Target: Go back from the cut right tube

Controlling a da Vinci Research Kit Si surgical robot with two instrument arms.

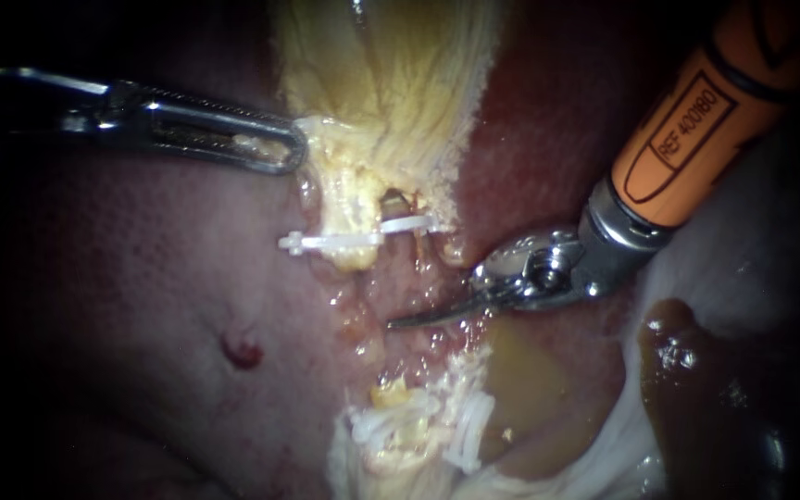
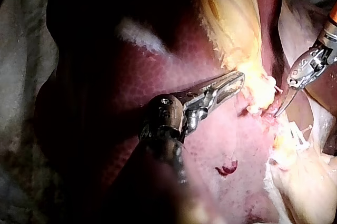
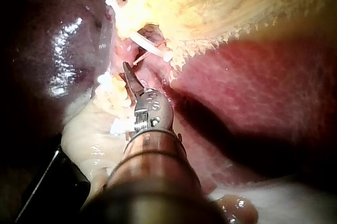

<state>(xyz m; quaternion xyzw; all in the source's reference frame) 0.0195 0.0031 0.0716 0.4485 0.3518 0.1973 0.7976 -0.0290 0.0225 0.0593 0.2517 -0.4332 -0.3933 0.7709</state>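
Note:
My left instrument (image 1: 293,153) comes in from the left, and its long slotted jaws are shut on the edge of the pale yellow gallbladder tissue (image 1: 391,83). Below that grip, a white clip (image 1: 354,241) crosses the upper stump of the cut tube (image 1: 391,199). The lower stump (image 1: 418,421) carries several white clips. My right instrument (image 1: 395,323), on an orange shaft from the upper right, has thin curved blades lying shut. Its tip sits in the gap between the two stumps, touching neither clip. The same tip (image 3: 125,66) shows just short of the upper clip (image 3: 150,45). The left jaws (image 2: 237,79) hold yellow tissue.
Pink-red liver (image 1: 141,324) fills the left, with a small dark red spot (image 1: 243,352). Brownish-yellow fluid (image 1: 530,380) pools under the right instrument's wrist. A dark brown lump (image 1: 687,370) lies at lower right, beside whitish tissue (image 1: 752,268).

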